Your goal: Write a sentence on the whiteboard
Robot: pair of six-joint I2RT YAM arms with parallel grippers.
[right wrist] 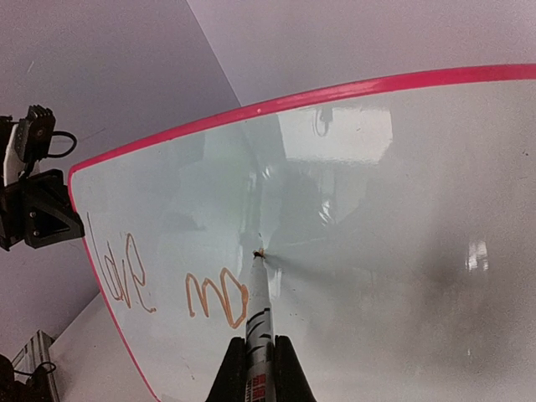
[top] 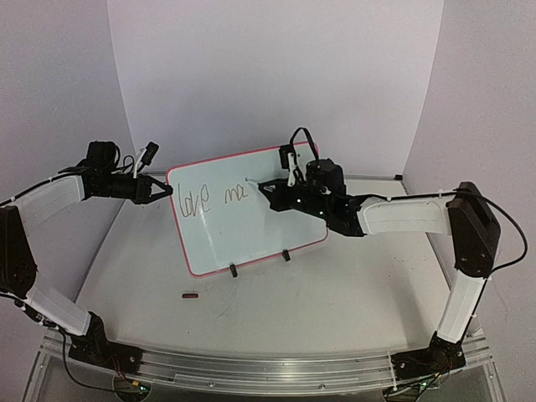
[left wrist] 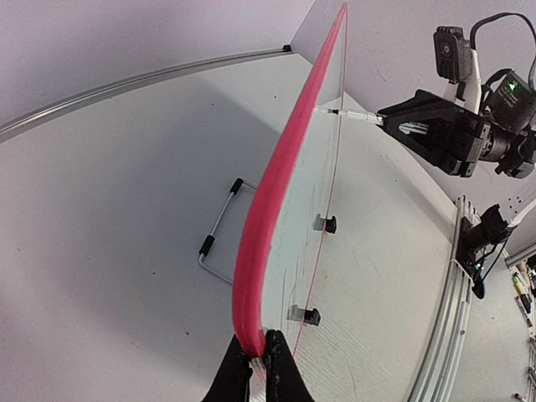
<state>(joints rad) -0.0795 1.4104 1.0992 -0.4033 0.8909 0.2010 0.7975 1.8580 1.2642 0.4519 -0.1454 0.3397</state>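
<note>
Both pairs of jaws are closed down on something. The left gripper (left wrist: 260, 368) pinches the red-pink frame of the whiteboard (top: 251, 226) at its left edge, near the upper corner. The right gripper (right wrist: 260, 370) clamps a marker (right wrist: 258, 322) lengthwise between its dark fingers, and the marker's tip touches the board's surface.

The left arm rises from its base at the near left, bends, and reaches level toward the right to meet the board's edge. The right arm stands up from the near right, folds at a black elbow, and stretches its white forearm leftward across the board's right half.

The marker is slim and pale with printed bands. The sentence (top: 209, 199) so far reads "love ma", thin handwritten strokes on the left half of the board, and the tip sits just right of the last letter.

The board is glossy white and reflective, rectangular with rounded corners. It stands tilted near the middle of the table (top: 352, 293) on two small black clip feet (top: 234, 270). A thin wire stand (left wrist: 219, 230) with black tips lies behind it. A small dark red piece (top: 190, 295) lies on the matte white table, near the board's near-left corner.
</note>
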